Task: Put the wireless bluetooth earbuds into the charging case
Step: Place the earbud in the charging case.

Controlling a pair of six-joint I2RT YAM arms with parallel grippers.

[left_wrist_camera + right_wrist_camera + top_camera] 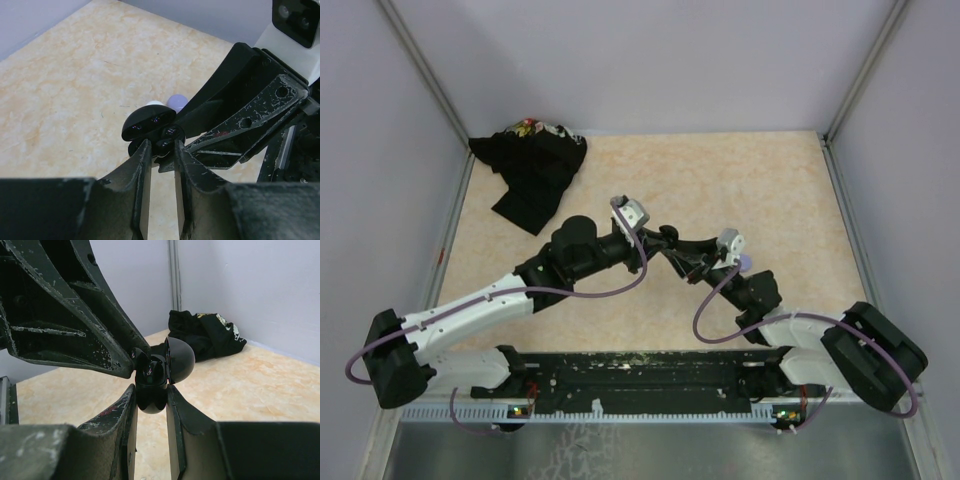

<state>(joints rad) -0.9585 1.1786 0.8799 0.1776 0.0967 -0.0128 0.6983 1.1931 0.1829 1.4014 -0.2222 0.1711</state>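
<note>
The dark earbud point(163, 145) sat at the mouth of the open charging case point(150, 402), in the lower middle of the left wrist view. A second dark glossy shape point(170, 132), perhaps the other bud, lay just above it beside the raised lid point(180, 357). The case hung above the table point(720, 180), near the middle of the overhead view. The right gripper point(151, 389) had its fingers closed on the case's lower body.

The left gripper point(161, 150) reached in from the upper left of the right wrist view. Its fingers stood a narrow gap apart, one on either side of the bud. Whether they pinched it or merely flanked it could not be told.

The likely trouble was a bud not fully down in its socket. A finger pulling away could drag it out and drop it onto the table. The case's rounded, glossy body could also twist in the right grip if the left tips pressed off-centre, and a tip could knock the lid.

Beyond the case, a white piece point(155, 103) and a lavender piece point(177, 102) lay on the table, too hidden to identify. A black cloth point(530, 170) lay at the upper left.
</note>
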